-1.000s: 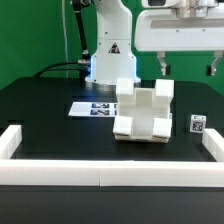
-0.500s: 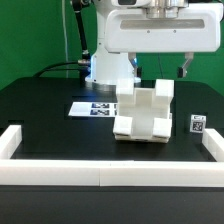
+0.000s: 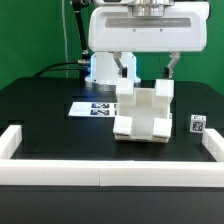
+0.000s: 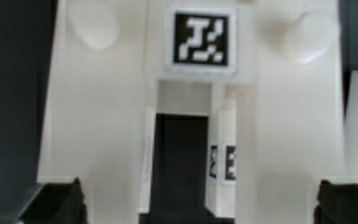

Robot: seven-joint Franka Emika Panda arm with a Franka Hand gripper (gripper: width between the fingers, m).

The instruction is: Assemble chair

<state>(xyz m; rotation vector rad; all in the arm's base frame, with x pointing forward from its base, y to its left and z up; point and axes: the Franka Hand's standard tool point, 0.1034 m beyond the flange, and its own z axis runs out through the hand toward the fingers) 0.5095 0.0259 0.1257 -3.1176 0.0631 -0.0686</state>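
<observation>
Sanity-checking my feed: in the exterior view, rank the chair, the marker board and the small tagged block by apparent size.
1. chair
2. marker board, partly hidden behind the chair
3. small tagged block, clearly smallest

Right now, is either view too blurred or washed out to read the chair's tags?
Wrist view: soft and out of focus, though the large tag on the chair shows its pattern. Exterior view: sharper, no strong glare, but the white chair loses edges.
</observation>
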